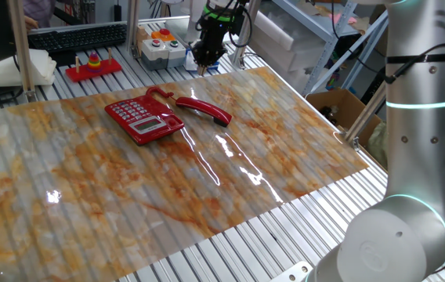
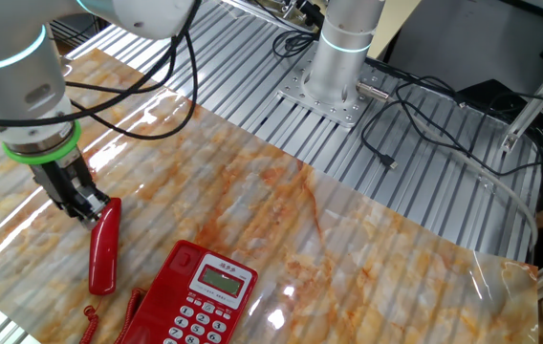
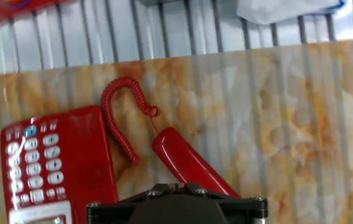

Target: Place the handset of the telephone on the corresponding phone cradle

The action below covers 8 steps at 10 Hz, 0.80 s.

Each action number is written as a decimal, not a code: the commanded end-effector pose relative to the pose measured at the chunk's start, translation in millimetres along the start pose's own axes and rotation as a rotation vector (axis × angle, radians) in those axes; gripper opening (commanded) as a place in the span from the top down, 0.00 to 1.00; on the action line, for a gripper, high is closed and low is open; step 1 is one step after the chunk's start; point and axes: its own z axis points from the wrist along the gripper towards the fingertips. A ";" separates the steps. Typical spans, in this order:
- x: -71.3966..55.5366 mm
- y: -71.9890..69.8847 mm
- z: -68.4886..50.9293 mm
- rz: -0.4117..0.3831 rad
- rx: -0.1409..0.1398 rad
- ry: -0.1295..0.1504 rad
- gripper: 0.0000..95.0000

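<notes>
Nearest the hand view's lens, at six o'clock: gripper [image 3: 178, 198], body only, fingertips hidden; empty above the handset [image 3: 189, 163], though in the other fixed view closed fingers [image 2: 88, 204] seem to meet its upper end. Lying flat on the marbled mat [image 2: 367, 258], off the cradle, at three o'clock of the telephone [image 3: 58, 163]; coiled cord [image 3: 122, 118] looping at twelve. Worth lifting clear first, keeping cord slack; then turning parallel to the phone cradle [image 3: 96, 155] along the keypad's edge; lowering level, both ends seated together. Farther off, at eleven o'clock in one fixed view: red tray [image 1: 95, 69] holding coloured stacking rings [image 1: 93, 59].
</notes>
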 end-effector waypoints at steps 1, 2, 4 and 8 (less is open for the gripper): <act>-1.3 0.0 0.3 -0.279 0.084 0.049 1.00; -1.3 0.1 0.3 -0.279 0.085 0.049 1.00; -1.2 0.1 0.5 -0.279 0.086 0.049 1.00; 0.1 1.2 1.8 -0.279 0.087 0.050 1.00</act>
